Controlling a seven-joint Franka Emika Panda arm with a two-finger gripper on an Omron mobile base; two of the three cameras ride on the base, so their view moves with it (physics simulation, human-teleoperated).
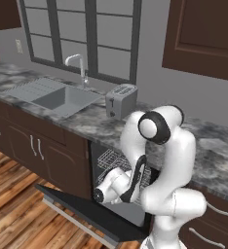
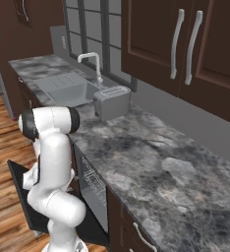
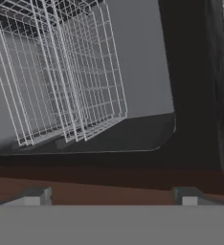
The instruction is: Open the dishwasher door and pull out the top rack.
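A grey-veined marble countertop (image 1: 86, 124) carries a recessed grey sink (image 1: 62, 97) with a curved silver faucet (image 1: 77, 63) and a silver toaster (image 1: 121, 99) beneath a dark-framed grid window (image 1: 82, 34), with dark brown wooden cabinets (image 2: 186, 49) above and a reddish wood-plank floor (image 1: 13, 214) below.

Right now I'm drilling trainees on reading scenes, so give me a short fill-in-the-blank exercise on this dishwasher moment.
1. The dishwasher door hangs ____, its panel lowered out over the wooden floor.
2. The top rack is made of thin white ____.
3. On the counter, between the sink and the dishwasher, stands a silver ____.
4. The gripper has its fingers spread, so it is ____.

Missing words: open; wire; toaster; open
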